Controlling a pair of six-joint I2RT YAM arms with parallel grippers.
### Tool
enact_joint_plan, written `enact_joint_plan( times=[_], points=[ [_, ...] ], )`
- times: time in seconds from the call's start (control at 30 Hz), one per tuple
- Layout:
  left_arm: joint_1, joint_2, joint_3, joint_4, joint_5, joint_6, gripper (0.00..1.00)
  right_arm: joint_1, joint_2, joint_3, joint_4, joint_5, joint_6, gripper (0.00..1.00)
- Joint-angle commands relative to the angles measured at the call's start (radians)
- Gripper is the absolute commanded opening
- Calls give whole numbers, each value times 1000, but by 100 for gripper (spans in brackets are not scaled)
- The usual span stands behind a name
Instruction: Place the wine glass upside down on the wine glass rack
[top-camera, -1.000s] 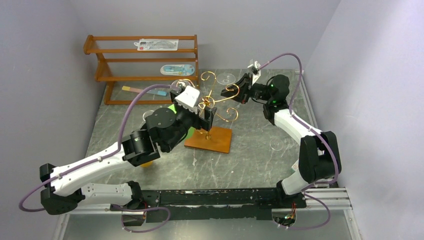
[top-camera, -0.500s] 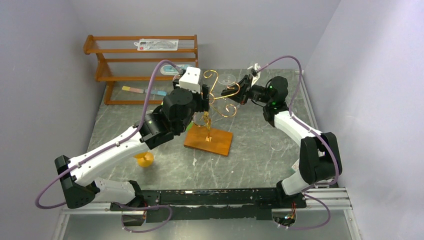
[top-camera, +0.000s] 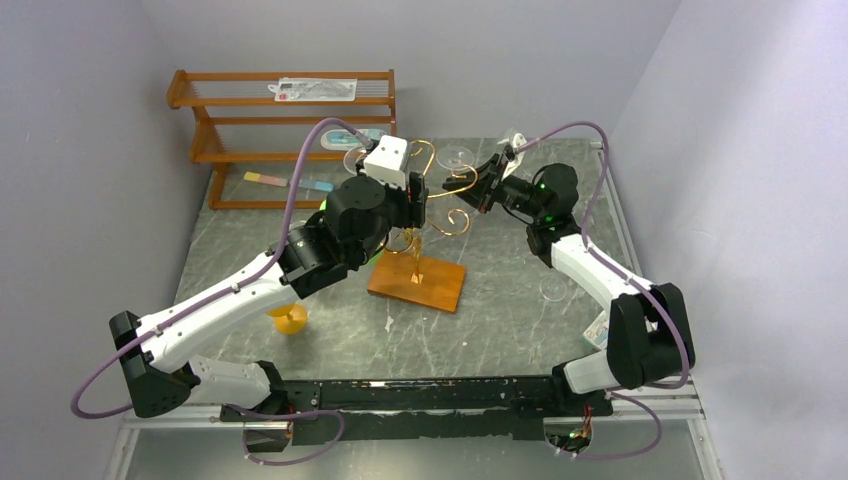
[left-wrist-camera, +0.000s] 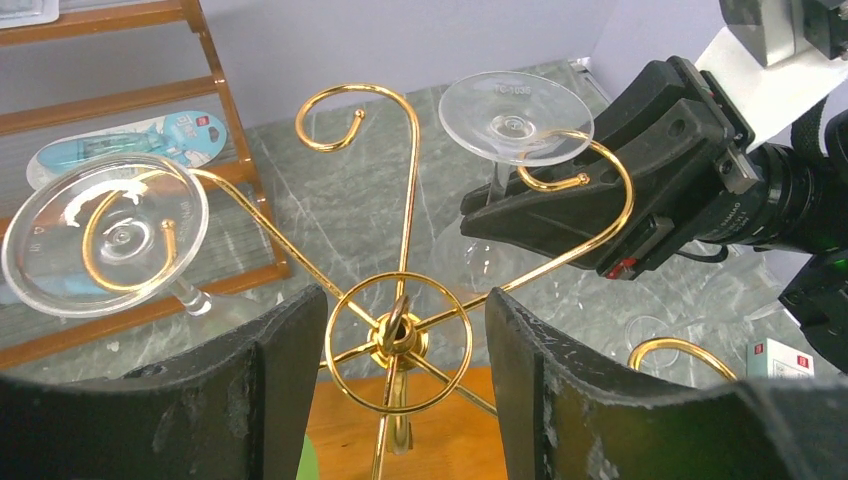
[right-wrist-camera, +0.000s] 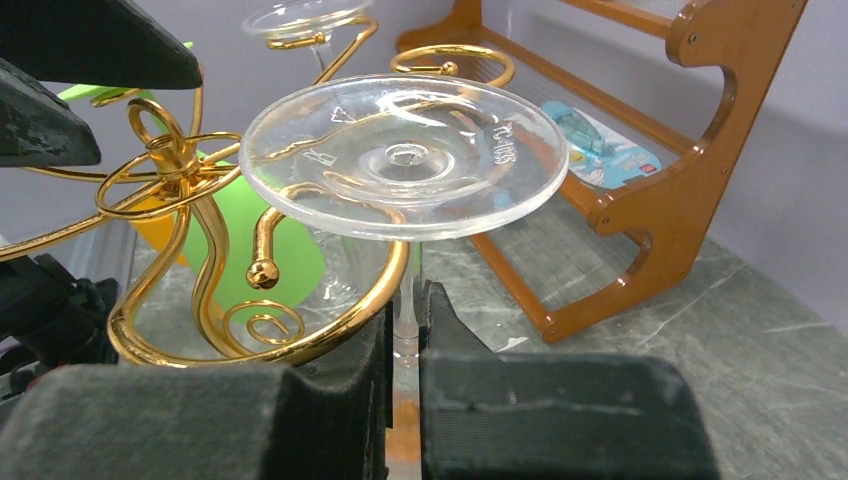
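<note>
The wine glass rack (top-camera: 432, 200) is a gold wire tree on an orange-brown wooden base (top-camera: 420, 284). My right gripper (top-camera: 478, 186) is shut on the stem of an upside-down wine glass. The glass's round foot (right-wrist-camera: 405, 155) sits just above a curled arm (right-wrist-camera: 330, 335), and the stem stands against that wire. The foot also shows in the left wrist view (left-wrist-camera: 515, 118). My left gripper (left-wrist-camera: 398, 345) is open, with its jaws on either side of the rack's central ring (left-wrist-camera: 398, 330) and not touching it. A second glass (left-wrist-camera: 105, 235) hangs upside down on another arm.
A brown slatted wooden shelf unit (top-camera: 290, 130) stands at the back left and holds packets. A yellow object (top-camera: 290, 318) sits on the table at the front left. Another clear glass (top-camera: 553, 290) and a small box (top-camera: 598, 330) lie at the right.
My left arm has moved farther back, so its open jaws now straddle the rack's top ring. My right gripper has turned slightly but otherwise barely moved.
</note>
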Motion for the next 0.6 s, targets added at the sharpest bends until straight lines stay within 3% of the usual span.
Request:
enact_joint_plan(
  times=[0.0,0.57],
  points=[
    [0,15,-3,21,22,12,64,24,-52,-19,32,54,-30,0],
    [5,57,-21,30,1,12,60,24,-160,-79,-61,-83,-35,0]
  ],
)
